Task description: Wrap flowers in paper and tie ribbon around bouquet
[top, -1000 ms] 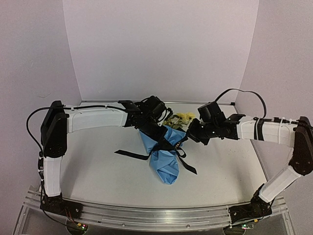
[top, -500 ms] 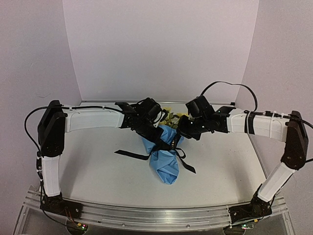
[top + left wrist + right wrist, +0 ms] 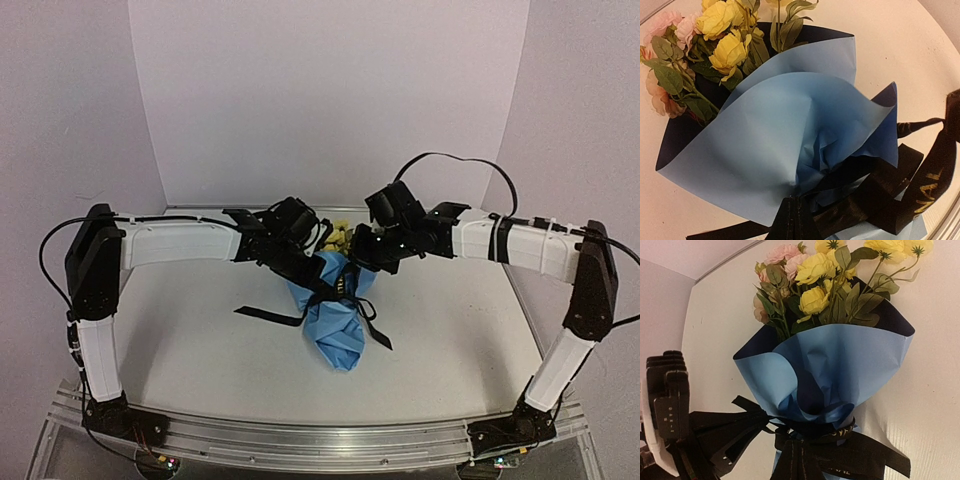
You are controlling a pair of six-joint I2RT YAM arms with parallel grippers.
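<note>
While the bouquet [image 3: 338, 325] is lying on the table [image 3: 190, 340] between the arms, blooms toward the back wall, the left gripper [image 3: 314, 272] and right gripper [image 3: 364, 260] are each clamping shut on a ribbon [image 3: 860, 452] end at its waist. The paper [image 3: 765, 150] is looking thin and crease-prone, the flowers [image 3: 812, 270] fragile, the ribbon limp and slick, so I judge the tails, not the cone, the place to be gripping.

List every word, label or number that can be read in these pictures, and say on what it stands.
On the long narrow black ribbon: pale gold lettering, folded and blurred; no word readable.
On a black ridged robot part, right wrist view: tiny white marks, too small to read.
</note>
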